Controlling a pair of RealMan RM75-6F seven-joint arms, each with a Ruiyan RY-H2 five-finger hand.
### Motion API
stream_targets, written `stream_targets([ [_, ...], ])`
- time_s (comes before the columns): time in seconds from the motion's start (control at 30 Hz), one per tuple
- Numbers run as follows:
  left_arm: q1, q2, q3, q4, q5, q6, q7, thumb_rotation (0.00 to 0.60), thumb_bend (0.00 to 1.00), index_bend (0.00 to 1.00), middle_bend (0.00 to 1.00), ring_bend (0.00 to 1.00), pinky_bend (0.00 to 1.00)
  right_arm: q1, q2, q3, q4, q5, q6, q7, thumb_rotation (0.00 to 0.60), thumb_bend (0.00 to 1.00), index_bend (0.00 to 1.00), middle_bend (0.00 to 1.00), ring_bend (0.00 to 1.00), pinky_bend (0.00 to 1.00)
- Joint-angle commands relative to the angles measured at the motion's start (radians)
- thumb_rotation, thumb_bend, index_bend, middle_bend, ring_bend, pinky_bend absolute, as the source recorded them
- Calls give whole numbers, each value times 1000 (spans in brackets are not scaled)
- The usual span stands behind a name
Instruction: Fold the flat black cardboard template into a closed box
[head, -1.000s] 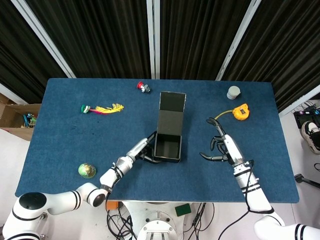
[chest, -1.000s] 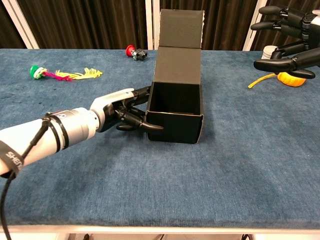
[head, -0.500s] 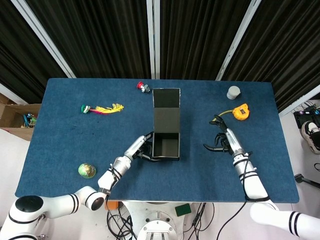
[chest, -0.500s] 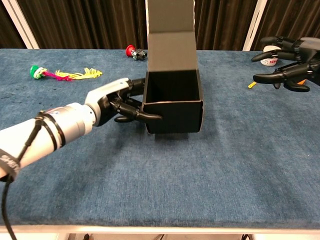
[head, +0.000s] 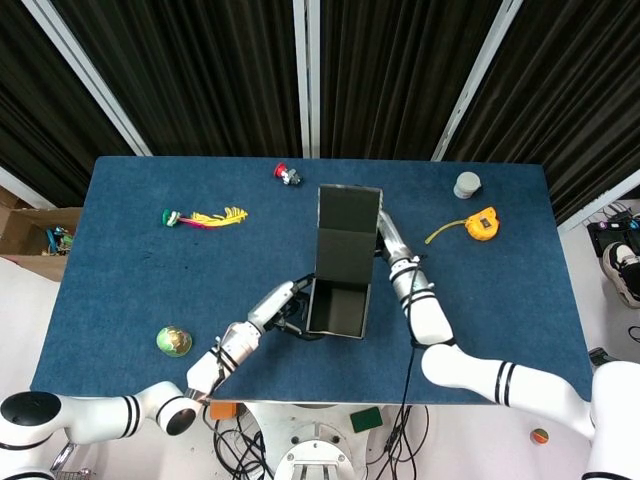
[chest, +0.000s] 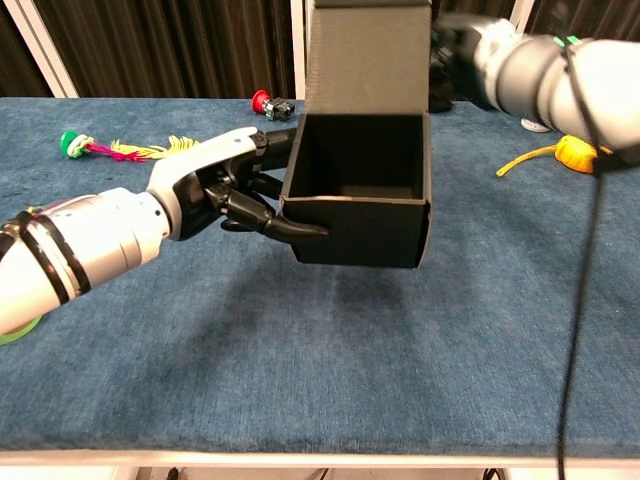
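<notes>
The black cardboard box (head: 337, 304) (chest: 360, 210) is folded into an open-topped tub, and its lid flap (head: 347, 226) (chest: 370, 55) stands upright at the back. My left hand (head: 284, 308) (chest: 228, 192) grips the box's left wall, with the thumb lying across the front face. In the chest view the box hangs slightly above the blue table (chest: 420, 380), with its shadow below. My right hand (head: 385, 229) (chest: 452, 58) is up against the lid's right rear edge. Its fingers are hidden behind the flap and blurred.
A red-capped item (head: 288, 175) (chest: 270, 104) lies behind the box. A feather toy (head: 205, 216) (chest: 130, 148) is at the far left, and a green ball (head: 173, 341) lies near the front left edge. A grey cylinder (head: 467, 184) and a yellow tape measure (head: 482, 222) (chest: 575, 152) sit at the right.
My right hand has swung from the open table at the right to the back of the lid. The left hand has kept its grip, and the box has risen and shifted slightly right.
</notes>
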Motion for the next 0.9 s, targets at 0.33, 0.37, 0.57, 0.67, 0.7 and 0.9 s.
stream_targets([
  [0.33,-20,-54,-43,137,-182,-109,139,600,88,472,513,688,1000,9,108,-121,-271,-86,-57,-116,600,0,21,302,702,1000],
  [0.37,-18,-57,-46,143,-194,-111,153,600,88,463,504,689,1000,16,119,-148,-279,-90,-43,-164,600,0,33,310,707,1000],
  [0.57,-9,-64,-59,140,-256,-123,226,600,88,366,416,691,1000,77,141,-227,-293,-25,71,-405,600,0,115,342,724,1000],
  [0.67,-7,-59,-63,130,-274,-128,257,600,87,293,357,692,1000,107,137,-243,-294,15,105,-489,600,0,145,345,725,1000],
  [0.7,-6,-58,-65,128,-279,-127,268,600,85,260,332,692,1000,116,135,-247,-293,24,110,-509,600,0,155,346,725,1000],
  [0.9,1,-48,-68,110,-306,-127,330,600,70,109,228,691,1000,151,122,-262,-285,51,148,-595,600,0,179,351,727,1000],
])
